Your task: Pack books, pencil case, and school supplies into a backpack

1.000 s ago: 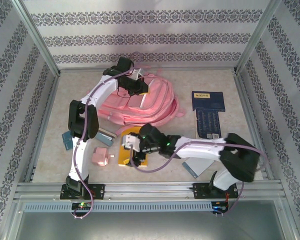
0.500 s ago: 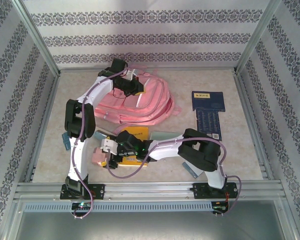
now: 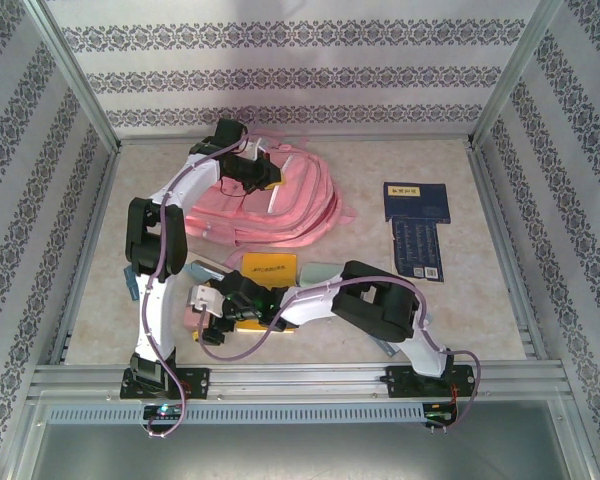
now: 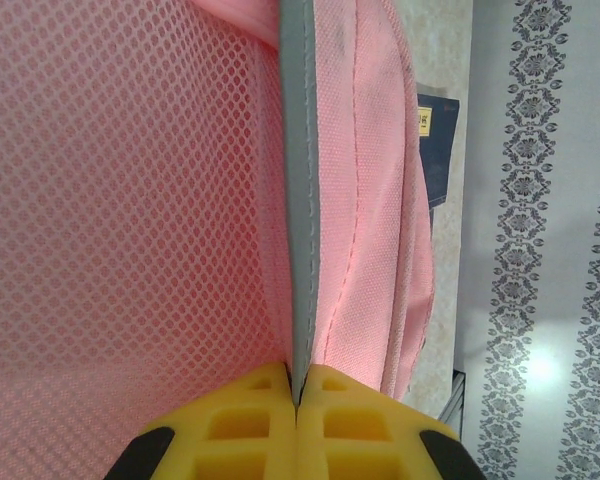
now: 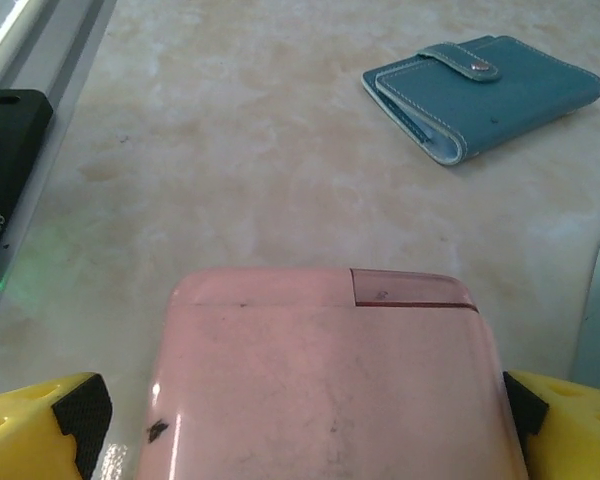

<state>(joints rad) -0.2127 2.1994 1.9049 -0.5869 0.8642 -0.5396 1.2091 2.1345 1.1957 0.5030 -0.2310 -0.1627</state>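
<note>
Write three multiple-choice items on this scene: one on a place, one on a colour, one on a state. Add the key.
1. Where do the navy books lie, seen from the top camera?
A. On the table, right of the backpack
B. Inside the backpack
C. Against the left rail

2. What colour is the wallet-like piece beyond the pink box?
A. Red
B. Teal
C. Yellow

3. What state is the left hand in?
A. Wide open above the table
B. Shut on a book
C. Shut on the backpack's grey-trimmed edge

Key: 1 A, they lie flat on the table, apart from the backpack; 2 B, the right wrist view shows it teal with pale stitching; 3 C, its yellow fingertips meet on the trim in the left wrist view.
</note>
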